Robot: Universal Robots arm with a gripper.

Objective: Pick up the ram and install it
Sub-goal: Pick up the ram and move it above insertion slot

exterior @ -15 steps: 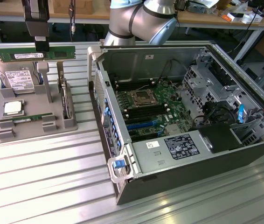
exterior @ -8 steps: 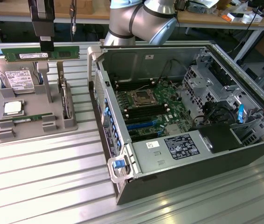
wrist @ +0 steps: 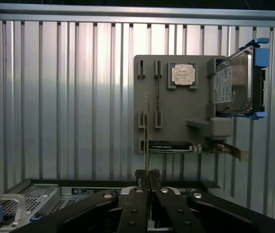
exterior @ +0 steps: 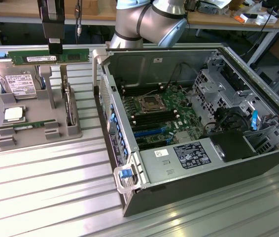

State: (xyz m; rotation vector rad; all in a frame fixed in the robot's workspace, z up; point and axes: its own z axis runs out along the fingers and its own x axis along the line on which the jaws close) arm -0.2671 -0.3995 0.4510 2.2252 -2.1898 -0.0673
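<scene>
Gripper clamped on ram mid-length, above holder; we fear thin pinch lets stick tilt, misaligning at motherboard slots.

- Black gripper pinched tight on the thin, narrow ram stick, seen edge-on.
- Behind it: grey plastic parts tray on the ribbed aluminium table.
- Tray holds a small square silvery processor chip.
- Silver hard drive with white label and blue rails stands at the tray's edge.
</scene>
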